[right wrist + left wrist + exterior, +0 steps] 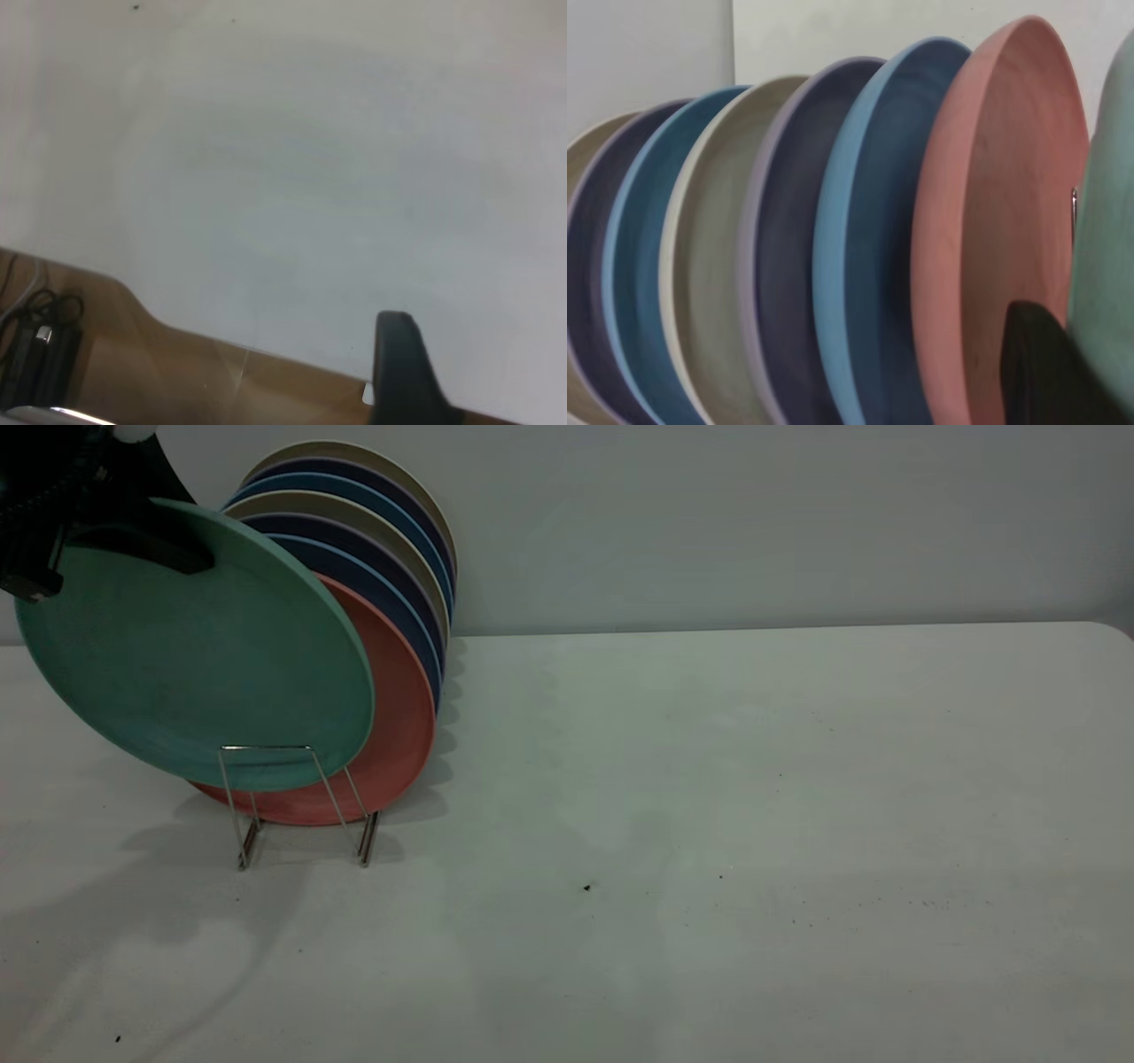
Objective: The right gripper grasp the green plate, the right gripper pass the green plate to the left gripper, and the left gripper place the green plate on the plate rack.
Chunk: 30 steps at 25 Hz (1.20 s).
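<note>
The green plate is tilted at the front of the plate rack, in front of a salmon-pink plate. Its lower edge is behind the rack's front wire loop and sits a little higher than the pink plate's. I cannot tell whether it rests on the rack. My left gripper is shut on the plate's upper left rim. In the left wrist view one black finger lies between the pink plate and the green plate. My right gripper is outside the exterior view. Its wrist view shows only a black part over the table edge.
Behind the pink plate several more plates stand in the rack: dark blue, light blue and beige. The white table stretches to the right of the rack. The right wrist view shows the table's edge, brown floor and a black box with cables.
</note>
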Motion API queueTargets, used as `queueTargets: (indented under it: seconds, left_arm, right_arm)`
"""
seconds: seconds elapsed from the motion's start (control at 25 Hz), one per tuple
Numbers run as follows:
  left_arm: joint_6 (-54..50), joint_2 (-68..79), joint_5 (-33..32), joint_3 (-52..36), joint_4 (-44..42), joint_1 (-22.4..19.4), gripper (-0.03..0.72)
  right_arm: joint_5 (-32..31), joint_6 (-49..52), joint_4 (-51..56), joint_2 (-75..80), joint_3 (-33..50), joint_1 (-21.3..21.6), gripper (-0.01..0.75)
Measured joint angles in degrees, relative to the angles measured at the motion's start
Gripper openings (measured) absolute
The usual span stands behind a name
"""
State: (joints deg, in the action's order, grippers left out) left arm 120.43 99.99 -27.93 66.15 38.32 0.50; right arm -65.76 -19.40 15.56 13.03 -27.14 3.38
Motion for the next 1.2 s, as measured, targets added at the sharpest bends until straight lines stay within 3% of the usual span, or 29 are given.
queueTargets:
  seconds: [0.24,0.44,0.68,0.92,1.08,1.2]
  left_arm:
    - [0.0,0.0,-0.07,0.0,2.31,0.0,0.379]
    - [-0.38,-0.39,-0.02,0.0,6.13,0.0,0.502]
    - [-10.09,-6.77,0.02,0.0,6.87,0.0,0.519]
    - [-33.36,-20.4,-2.9,0.0,5.68,0.0,0.519]
    - [-51.74,-30.45,-8.64,0.0,-2.48,0.0,0.52]
    - [-65.91,-36.75,-16.61,0.0,-11.43,0.0,0.52]
  right_arm:
    - [0.0,0.0,0.0,0.0,0.0,0.0,0.46]
    - [0.0,0.0,-0.04,0.0,0.0,0.0,0.46]
    - [0.0,0.0,-0.04,0.0,0.0,0.0,0.46]
    - [0.26,4.49,-3.34,0.0,0.05,0.0,0.46]
    - [0.5,7.9,-6.05,0.0,0.06,-0.08,0.46]
    - [0.63,8.75,-6.73,0.0,0.06,-1.44,0.46]
